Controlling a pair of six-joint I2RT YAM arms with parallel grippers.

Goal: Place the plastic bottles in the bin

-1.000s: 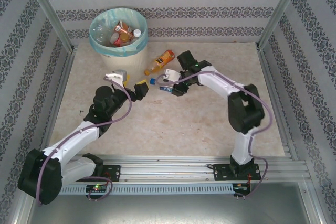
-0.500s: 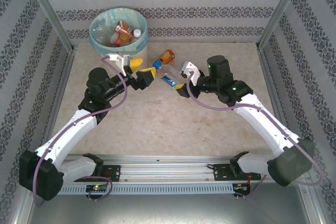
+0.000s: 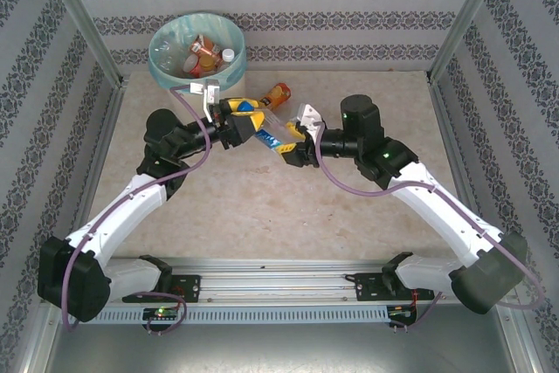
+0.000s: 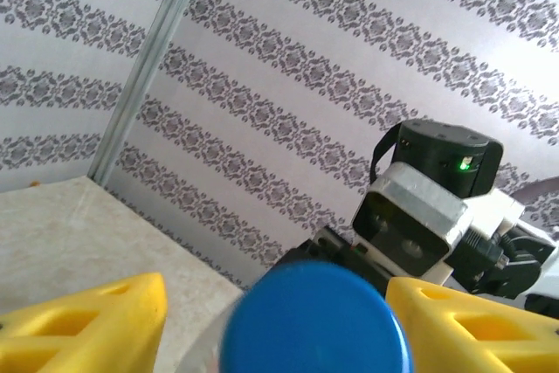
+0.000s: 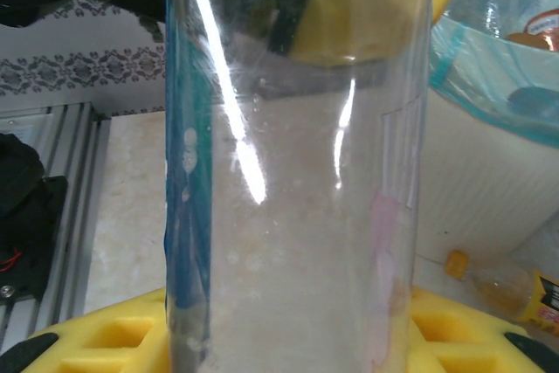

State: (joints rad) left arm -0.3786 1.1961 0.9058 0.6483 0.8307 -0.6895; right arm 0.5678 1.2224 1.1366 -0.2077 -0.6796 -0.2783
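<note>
No words, brand names or numbers can be read. The blue label strip on the clear bottle (image 5: 188, 172) shows no legible print. At lower right, the dark label on the orange bottle (image 5: 502, 284) is too blurred.

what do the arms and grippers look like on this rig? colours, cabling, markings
Left arm and right arm: white links, black joint housings, a purple cable looped along each. Left gripper and right gripper: yellow fingers with square recesses, pale camera block behind. Green light on the right wrist.
</note>
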